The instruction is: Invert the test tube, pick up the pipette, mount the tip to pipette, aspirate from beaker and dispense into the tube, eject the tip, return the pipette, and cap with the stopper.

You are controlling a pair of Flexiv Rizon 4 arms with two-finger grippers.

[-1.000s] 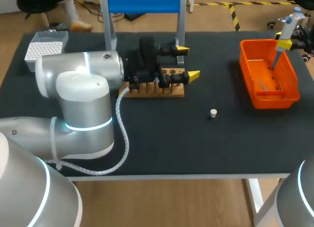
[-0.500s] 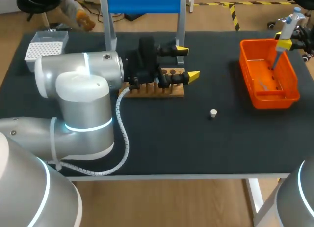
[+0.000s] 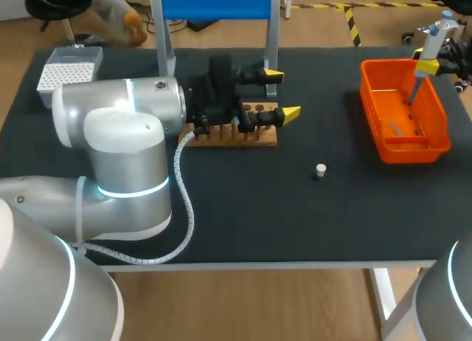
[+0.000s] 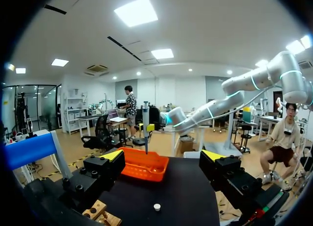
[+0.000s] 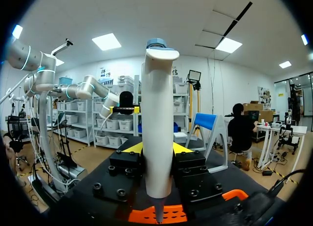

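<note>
Nothing moved | pipette [image 5: 157, 128] upright, tip down, clamped by right gripper [image 5: 157, 148] | left gripper [image 3: 283, 94] spread

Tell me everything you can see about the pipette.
The pipette is a long white barrel, plastic by the look of it, with a blue cap on top, tapering to a thin lower end. It stands upright, clamped in the right gripper, its thin end pointing down over the orange basket.

Glossy plastic bin [image 3: 413, 150], wood rack [image 3: 221, 139], matt blk table [image 3: 258, 215], plastic pipette [image 5: 157, 128].
</note>
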